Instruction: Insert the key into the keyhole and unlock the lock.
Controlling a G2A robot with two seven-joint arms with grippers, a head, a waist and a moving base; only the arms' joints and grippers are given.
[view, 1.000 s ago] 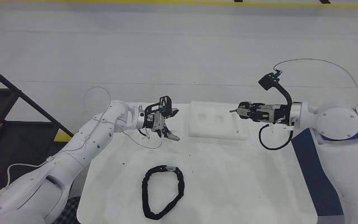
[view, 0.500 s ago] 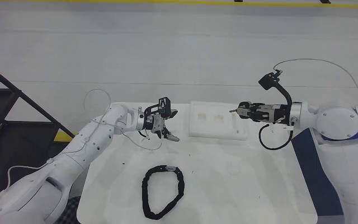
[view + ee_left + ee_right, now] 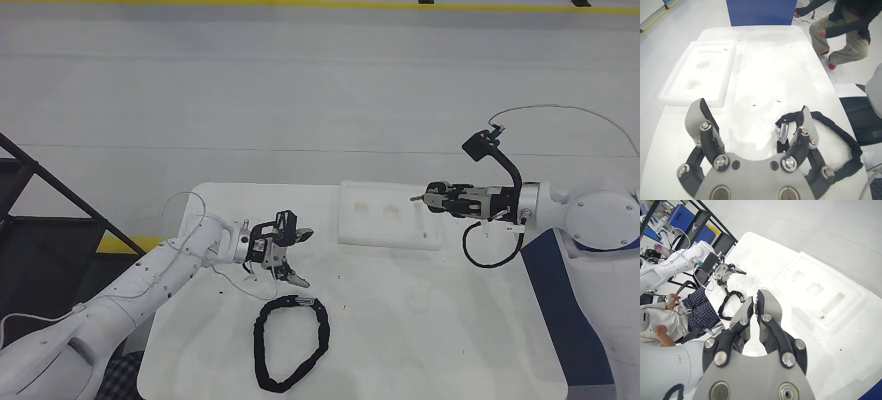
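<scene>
The left gripper has its jaws wide apart and hangs low over the lock. One finger is just beside the metal cylinder at the loop's 12 o'clock. The right gripper has its jaws pressed together on a thin sliver that I take for the key, though it is too small to be sure. It hovers over the 2 o'clock part of the foam tray, well apart from the lock. The lock lies as a black sleeved loop at 6 o'clock on the bench, and the tray sits at 12 o'clock.

As I judge it, the near finger could knock the cylinder aside as the jaws close. They could also catch only the soft sleeve, so the cylinder would sag or roll. The limp loop may drag and turn the keyhole away, and I cannot tell which way the keyhole faces. The key is pinched only at the tips, so it may twist or slip if it meets the cylinder off-line.

I can read no brand, label or writing on the lock, tray or bench.
</scene>
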